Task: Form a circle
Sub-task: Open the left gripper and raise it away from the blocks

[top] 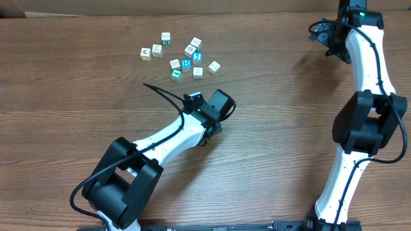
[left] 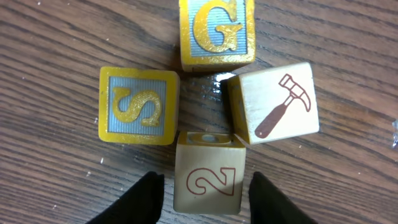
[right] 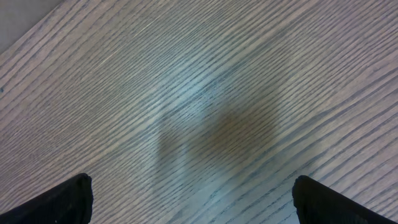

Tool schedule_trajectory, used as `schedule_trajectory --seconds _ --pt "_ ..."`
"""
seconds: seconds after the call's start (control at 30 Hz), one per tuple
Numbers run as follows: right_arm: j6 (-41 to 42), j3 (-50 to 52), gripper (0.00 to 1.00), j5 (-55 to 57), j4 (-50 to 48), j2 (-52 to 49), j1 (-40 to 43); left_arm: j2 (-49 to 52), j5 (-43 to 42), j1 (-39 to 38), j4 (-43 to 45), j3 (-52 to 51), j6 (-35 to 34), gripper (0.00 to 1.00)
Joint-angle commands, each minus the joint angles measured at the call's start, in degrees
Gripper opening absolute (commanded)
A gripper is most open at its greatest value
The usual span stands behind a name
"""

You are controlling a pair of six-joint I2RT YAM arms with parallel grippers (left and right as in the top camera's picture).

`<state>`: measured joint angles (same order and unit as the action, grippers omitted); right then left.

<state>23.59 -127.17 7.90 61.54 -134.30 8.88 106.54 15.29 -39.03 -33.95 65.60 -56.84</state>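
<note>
Left arm stretches low; left gripper straddles the "2" cube in the circle, fingers just clear of its sides. Right gripper gapes wide, well apart from the circle.

G cube, S cube, hammer cube, 2 cube lie clustered.

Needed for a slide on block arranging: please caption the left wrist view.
The left claw straddles the 2 block, clustered with the S block, G block and hammer block on the wooden table.

The left arm and right arm have white links, black joints, black cables.
</note>
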Motion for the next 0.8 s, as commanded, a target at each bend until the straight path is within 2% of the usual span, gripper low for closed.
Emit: schedule_trajectory --seconds 0.0,0.23,0.43,0.63,0.77 --pt "0.0 -0.72 1.0 0.44 -0.13 1.42 -0.13 1.01 0.87 -0.39 0.17 0.9 0.31 0.45" --pt "0.02 -0.72 1.0 0.44 -0.13 1.42 -0.13 -0.52 0.26 -0.17 -2.1 4.9 4.11 0.51" --pt "0.0 -0.72 1.0 0.44 -0.13 1.42 -0.13 -2.34 0.33 1.81 -10.34 17.03 8.76 0.52" --pt "0.0 -0.72 1.0 0.44 -0.13 1.42 -0.13 -2.36 0.07 7.72 -18.99 27.12 11.65 0.54" --pt "0.0 -0.72 1.0 0.44 -0.13 1.42 -0.13 -2.36 -1.99 12.85 -21.2 28.35 13.94 0.59"
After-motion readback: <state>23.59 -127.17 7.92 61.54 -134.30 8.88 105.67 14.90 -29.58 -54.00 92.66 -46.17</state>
